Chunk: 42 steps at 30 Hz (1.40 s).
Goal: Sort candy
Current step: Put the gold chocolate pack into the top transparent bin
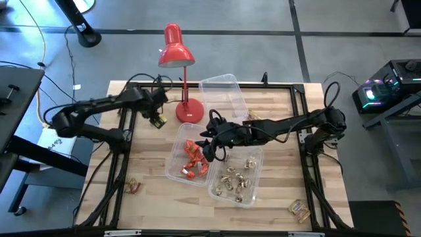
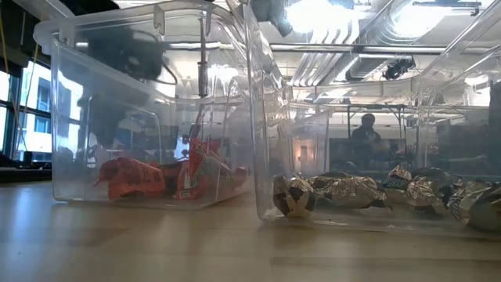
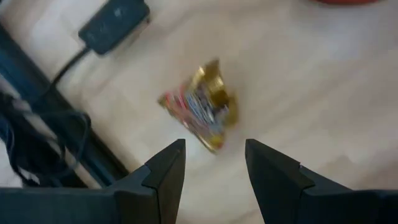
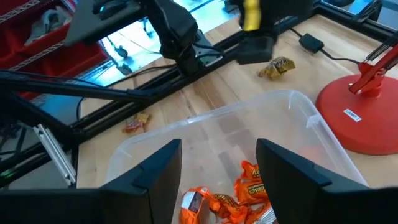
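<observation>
1. Sorted so far: red-orange candy (image 1: 194, 158) lies in one clear tub (image 1: 176, 164); shiny gold-silver candy (image 1: 237, 179) in the tub beside it (image 1: 253, 195). A third tub (image 1: 223, 89) looks empty.
2. My right gripper (image 4: 217, 171) hovers over the red-orange tub, jaws partly open, holding nothing.
3. My left gripper (image 3: 214, 174) hangs above a loose candy (image 3: 202, 107) on the table (image 1: 276, 217), jaws open, nothing gripped.
4. Left to do, I judge: that piece, plus strays near the front-left (image 1: 133, 186) and front-right (image 1: 299, 209) table edges and one beside the empty tub.

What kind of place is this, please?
Probably a robotics lab or workshop: a wooden table in a black frame on a grey concrete floor, exposed ceiling pipes, and a lit computer beside it.
</observation>
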Tool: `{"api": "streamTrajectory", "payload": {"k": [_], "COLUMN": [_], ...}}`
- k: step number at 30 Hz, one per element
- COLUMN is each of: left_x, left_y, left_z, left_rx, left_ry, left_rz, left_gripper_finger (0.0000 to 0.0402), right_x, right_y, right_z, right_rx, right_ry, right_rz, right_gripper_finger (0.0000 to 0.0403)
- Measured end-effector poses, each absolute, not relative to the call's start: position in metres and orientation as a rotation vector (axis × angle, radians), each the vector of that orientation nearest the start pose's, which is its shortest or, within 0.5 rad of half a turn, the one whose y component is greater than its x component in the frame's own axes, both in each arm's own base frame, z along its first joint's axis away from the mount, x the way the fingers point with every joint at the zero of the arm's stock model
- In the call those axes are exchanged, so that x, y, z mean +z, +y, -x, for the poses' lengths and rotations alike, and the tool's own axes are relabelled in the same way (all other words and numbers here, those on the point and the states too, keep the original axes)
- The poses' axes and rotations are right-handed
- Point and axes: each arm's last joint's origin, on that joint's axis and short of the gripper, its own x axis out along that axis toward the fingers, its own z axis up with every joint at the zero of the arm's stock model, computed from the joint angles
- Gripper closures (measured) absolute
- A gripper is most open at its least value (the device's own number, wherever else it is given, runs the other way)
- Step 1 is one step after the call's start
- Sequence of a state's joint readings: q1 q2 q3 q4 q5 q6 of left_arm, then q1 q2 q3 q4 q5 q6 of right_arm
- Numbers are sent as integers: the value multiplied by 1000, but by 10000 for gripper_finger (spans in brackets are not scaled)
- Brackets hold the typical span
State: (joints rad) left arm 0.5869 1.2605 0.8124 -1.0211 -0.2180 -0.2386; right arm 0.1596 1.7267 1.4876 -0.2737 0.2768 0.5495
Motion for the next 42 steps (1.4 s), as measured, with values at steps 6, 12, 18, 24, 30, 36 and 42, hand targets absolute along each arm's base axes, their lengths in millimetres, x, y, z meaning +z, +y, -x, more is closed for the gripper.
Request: {"api": "streamTrajectory", "payload": {"k": [6,12,18,24,30,36,42], "left_x": [182,148,136,174,230,272,300], "left_y": [148,161,158,139,101,50,23], "left_z": [-166,-171,-174,-166,-143,-130,-153], "left_rx": [839,784,664,650,608,377,258], "left_ry": [1429,1580,1670,1547,1293,931,586], "left_rz": [456,477,489,493,524,615,610], "left_gripper_finger": [240,245,351,390,399,401,401], "right_x": [318,318,318,341,391,424,435], "right_y": [57,57,58,59,61,68,73], "right_z": [-393,-393,-392,-373,-327,-282,-257], "right_rx": [-247,-250,-248,-234,-293,-378,-477], "right_ry": [454,453,455,429,296,194,152], "right_rz": [-435,-446,-445,-411,-348,-320,-287], "right_gripper_finger": [202,202,202,202,202,202,202]}}
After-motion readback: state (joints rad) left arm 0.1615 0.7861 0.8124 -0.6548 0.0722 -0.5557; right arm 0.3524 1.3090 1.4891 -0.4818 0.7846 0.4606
